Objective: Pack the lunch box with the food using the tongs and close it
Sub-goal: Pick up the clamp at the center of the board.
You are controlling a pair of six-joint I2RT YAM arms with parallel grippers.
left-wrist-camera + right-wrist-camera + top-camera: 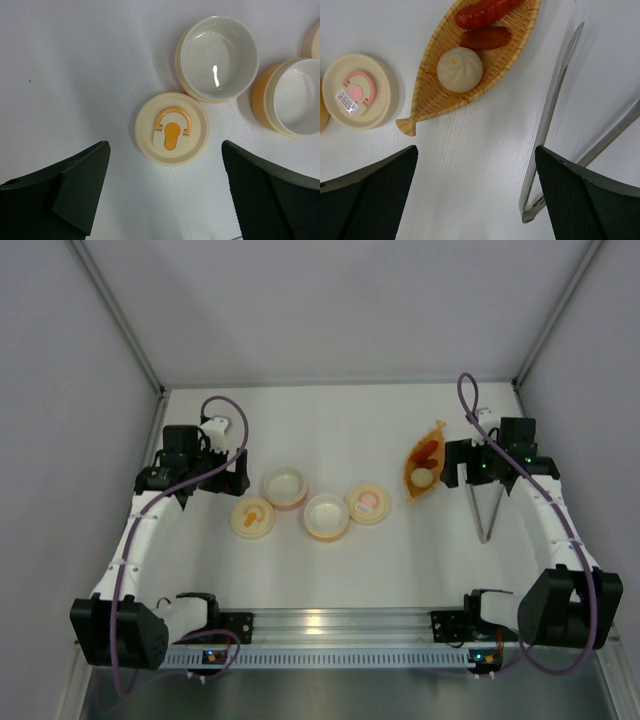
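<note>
The food lies in an orange leaf-shaped dish [432, 95] [413, 483]: a pale beige bun [459, 69] [424, 477], a red-orange sausage [487, 11] and a darker red piece [485, 37]. The silver tongs [555, 110] [487, 510] lie flat on the table right of the dish, with their joined end nearest me. My right gripper [476, 160] [458, 473] hovers open between dish and tongs, holding nothing. The lunch box is in parts: two open round bowls [218, 58] [292, 97] and an orange-handled lid [171, 128]. My left gripper [165, 170] [232, 478] hangs open over that lid.
A second cream lid with a pink handle [359, 91] [367, 504] lies left of the dish, beside the bowls [285, 486] [326, 516]. White walls enclose the table on the left, the back and the right. A metal rail [330, 625] runs along the near edge.
</note>
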